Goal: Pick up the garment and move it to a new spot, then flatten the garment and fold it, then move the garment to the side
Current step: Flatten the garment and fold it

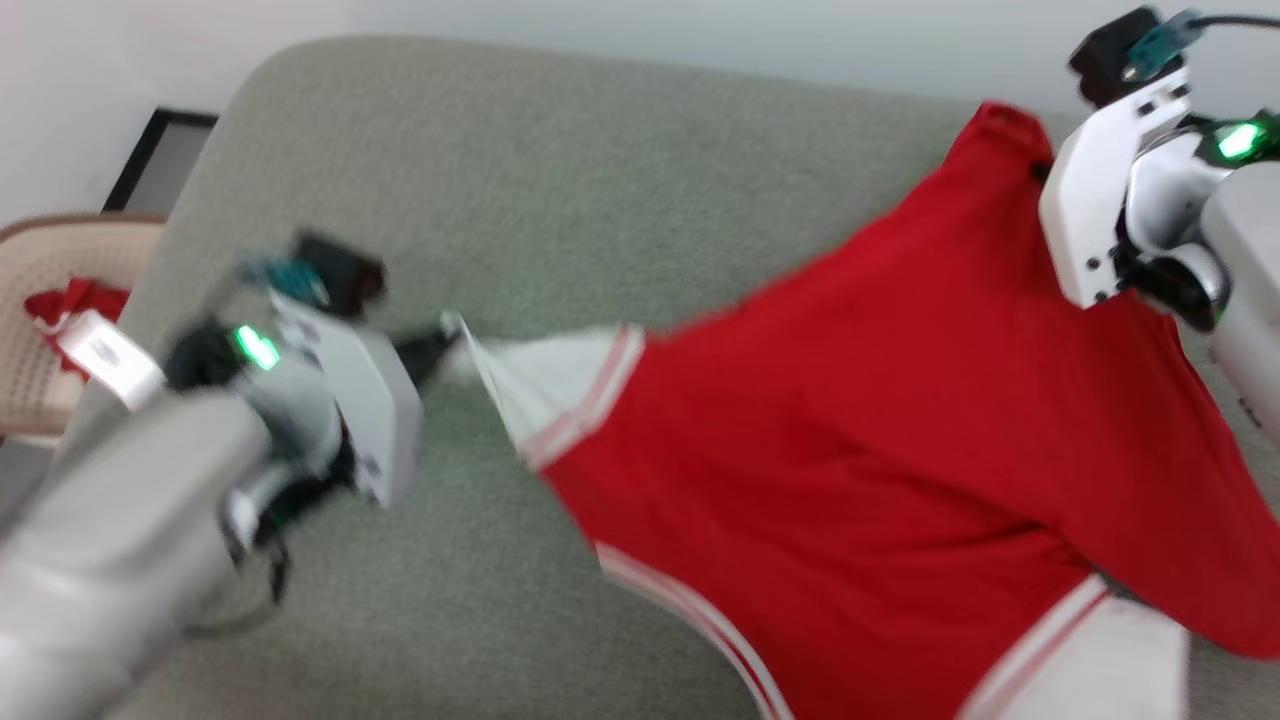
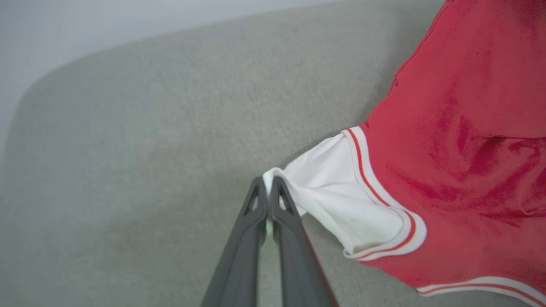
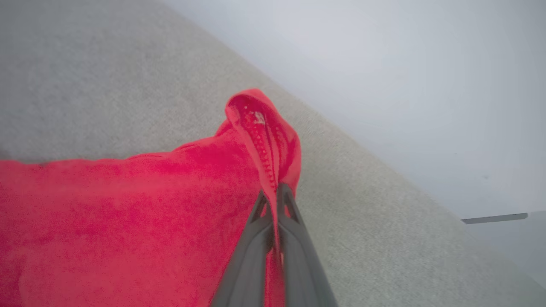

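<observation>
Both arms are holding the garment (image 1: 850, 430) spread over a grey-green upholstered surface (image 1: 560, 170). The left gripper (image 2: 268, 184) is pressing its two dark fingers together on the outer edge of a white short sleeve (image 2: 341, 192), with a small fold of white cloth showing between and just above the tips. This sleeve is being drawn out toward the left side of the head view, and its red-and-white striped trim (image 2: 386, 204) is marking the join with the red body. The right gripper (image 3: 273, 194) is clamping a bunched corner of red cloth, which is rising in a peaked fold above the fingertips. In the head view this corner is sitting at the far right of the surface, near the pale wall (image 1: 700, 40). Between the two grips the red fabric is running as a slanting, stretched sheet. A second white sleeve (image 1: 1090, 660) is lying at the lower right edge of the head view. The lower part of the cloth is touching the surface beneath it, while the gripped parts are lifted, though the head view is blurring. At the far left, a beige perforated basket (image 1: 30, 260) is holding a small red-and-white cloth bundle (image 1: 50, 300), well apart from the garment.
</observation>
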Controlling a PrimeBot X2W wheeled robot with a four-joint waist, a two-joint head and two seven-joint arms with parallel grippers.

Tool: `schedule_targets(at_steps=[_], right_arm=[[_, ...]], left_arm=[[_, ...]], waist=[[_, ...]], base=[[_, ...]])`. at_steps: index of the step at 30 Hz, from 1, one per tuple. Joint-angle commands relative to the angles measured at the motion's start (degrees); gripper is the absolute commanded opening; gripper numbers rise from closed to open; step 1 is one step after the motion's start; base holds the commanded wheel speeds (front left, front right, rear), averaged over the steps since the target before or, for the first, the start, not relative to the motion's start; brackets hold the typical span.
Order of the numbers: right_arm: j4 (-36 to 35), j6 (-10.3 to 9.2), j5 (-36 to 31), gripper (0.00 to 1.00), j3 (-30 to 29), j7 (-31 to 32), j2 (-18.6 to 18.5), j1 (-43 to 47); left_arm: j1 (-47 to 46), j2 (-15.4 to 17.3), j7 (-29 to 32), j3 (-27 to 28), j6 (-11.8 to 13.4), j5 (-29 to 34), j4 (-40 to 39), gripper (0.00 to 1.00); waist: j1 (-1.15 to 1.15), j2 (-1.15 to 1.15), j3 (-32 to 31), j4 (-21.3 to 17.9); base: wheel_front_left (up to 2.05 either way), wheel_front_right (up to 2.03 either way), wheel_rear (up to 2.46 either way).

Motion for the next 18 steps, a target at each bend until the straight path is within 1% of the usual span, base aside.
schedule_targets(at_steps=[1, 4, 8, 12, 18], right_arm=[[-0.5, -0.11, 0.5, 0.0, 0.0, -1.1, -0.5, -0.7], [-1.3, -0.11, 0.8, 0.0, -0.3, -3.6, -2.0, -1.5], [-2.5, -0.11, 0.7, 0.0, -0.9, -6.1, -3.0, -2.4], [-3.5, -0.11, 0.6, 0.0, -2.4, -7.5, -3.6, -4.1], [-4.6, -0.11, -0.1, 0.0, -5.3, -8.1, -2.4, -6.7]], left_arm=[[-2.1, 0.7, 0.9, 0.5, 0.4, 0.9, -0.4, 0.0], [-7.1, 2.4, 3.1, 2.1, 0.5, 1.3, -0.2, 0.0], [-13.5, 2.8, 5.8, 3.7, -0.4, 1.6, 1.8, 0.0], [-20.0, 1.8, 7.9, 4.8, -1.9, 2.4, 5.4, 0.0], [-29.2, -0.9, 9.6, 5.9, -4.0, 3.5, 13.0, 0.0]], waist=[[0.0, 0.0, -2.5, -2.3], [0.0, 0.0, -4.1, -3.8], [0.0, 0.0, -6.3, -6.0], [0.0, 0.0, -8.0, -8.1], [0.0, 0.0, -9.2, -11.0]], base=[[0.0, 0.0, 0.0], [0.0, 0.0, 0.0], [0.0, 0.0, 0.0], [0.0, 0.0, 0.0], [0.0, 0.0, 0.0]])
